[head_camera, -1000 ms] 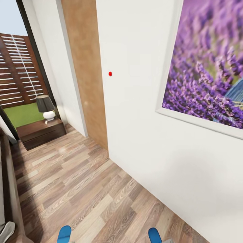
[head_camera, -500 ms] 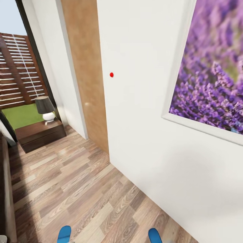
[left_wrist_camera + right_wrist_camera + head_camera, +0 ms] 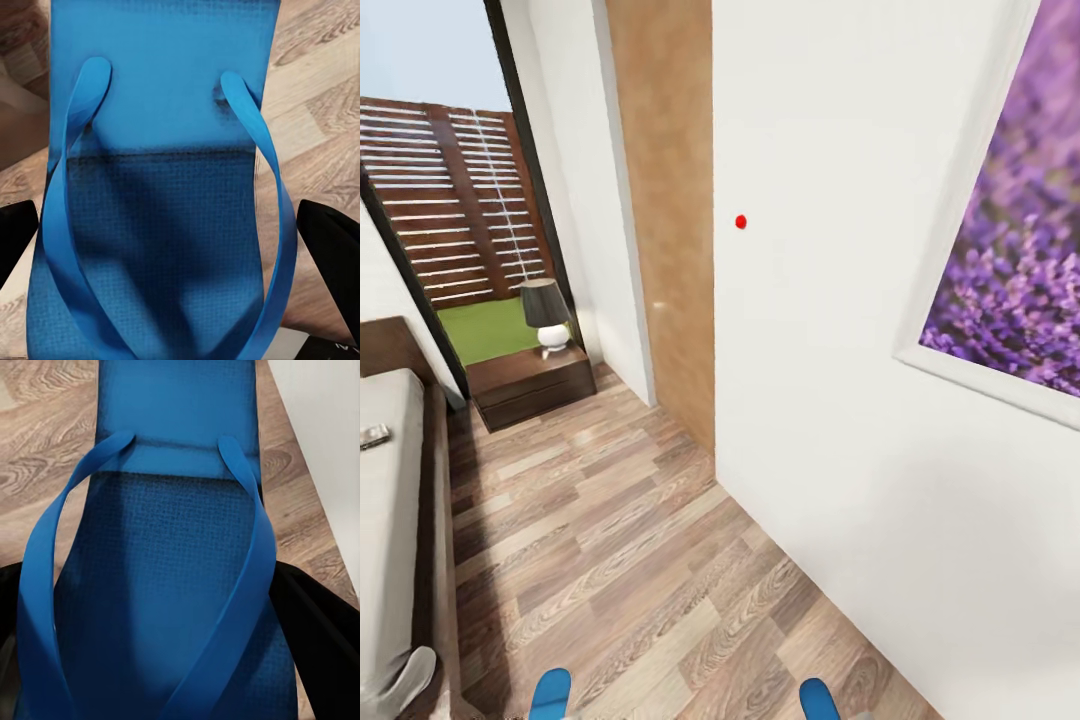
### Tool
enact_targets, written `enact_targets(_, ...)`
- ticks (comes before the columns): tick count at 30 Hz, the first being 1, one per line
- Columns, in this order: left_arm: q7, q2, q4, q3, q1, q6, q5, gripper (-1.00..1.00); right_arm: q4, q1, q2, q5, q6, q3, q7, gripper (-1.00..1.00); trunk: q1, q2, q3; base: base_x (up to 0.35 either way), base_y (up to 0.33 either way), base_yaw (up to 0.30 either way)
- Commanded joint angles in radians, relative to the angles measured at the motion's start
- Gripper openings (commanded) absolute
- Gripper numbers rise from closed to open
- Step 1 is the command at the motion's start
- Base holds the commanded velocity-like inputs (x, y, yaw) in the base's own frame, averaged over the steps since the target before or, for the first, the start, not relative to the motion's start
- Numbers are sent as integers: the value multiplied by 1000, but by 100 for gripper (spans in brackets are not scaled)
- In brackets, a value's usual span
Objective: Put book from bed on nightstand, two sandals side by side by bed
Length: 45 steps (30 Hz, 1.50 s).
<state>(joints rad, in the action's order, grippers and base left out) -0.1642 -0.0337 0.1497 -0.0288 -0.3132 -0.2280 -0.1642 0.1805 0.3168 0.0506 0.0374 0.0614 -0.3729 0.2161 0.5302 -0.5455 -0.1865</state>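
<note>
Head view: the bed (image 3: 400,520) is cut off at the left edge, so you only get a strip of grey mattress and the dark frame. There's a small flat thing on the mattress (image 3: 374,436), right at the edge, too small to say if it's the book. The nightstand (image 3: 530,383) sits by the window with a lamp (image 3: 546,314) on top. A white wall (image 3: 810,330) with a purple flower picture (image 3: 1010,290), cropped on the right, takes up most of the rest. At the bottom edge two blue tips poke up over the wood floor (image 3: 620,540): the left sandal (image 3: 549,693) and the right sandal (image 3: 819,697), well apart, mostly cut off.

Left wrist view: the left sandal (image 3: 157,202) is up close, blue sole and blue straps. The left gripper (image 3: 169,240) has a dark finger on each side of the sole, so it looks clamped on it, though the contact itself is hard to make out.

Right wrist view: same deal, the right sandal (image 3: 161,585) sits between the dark fingers of the right gripper (image 3: 161,637), which are pressed against its sides; the fingertips are hidden.
</note>
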Motion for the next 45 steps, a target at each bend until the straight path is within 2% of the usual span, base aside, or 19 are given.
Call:
enact_targets(1,-1,0,-1,-3,-1,-4,-7,-100,-1,1,0,4,3,-6,5,-100,0,-1,-2,1,0,289)
enact_targets(8,-1,0,-1,-3,-1,-4,-6,-100,-1,1,0,4,3,-6,5,-100,0,-1,-2,0,0,272)
enact_targets(14,-1,0,-1,-3,-1,-4,-6,-100,-1,1,0,4,3,-6,5,-100,0,-1,-2,75,-66,95)
enact_targets(24,-1,-1,-1,-3,-1,-4,-6,-100,-1,1,0,4,3,-6,5,-100,0,-1,-2,251,-97,11)
enact_targets(34,-1,-2,-1,-2,-1,-4,-7,-100,-1,1,0,4,3,-7,5,-100,0,-1,-2,318,58,12)
enact_targets(45,-1,-1,-1,-3,0,-4,-8,-100,-1,1,0,4,3,-7,5,-100,0,-1,-2,121,57,195)
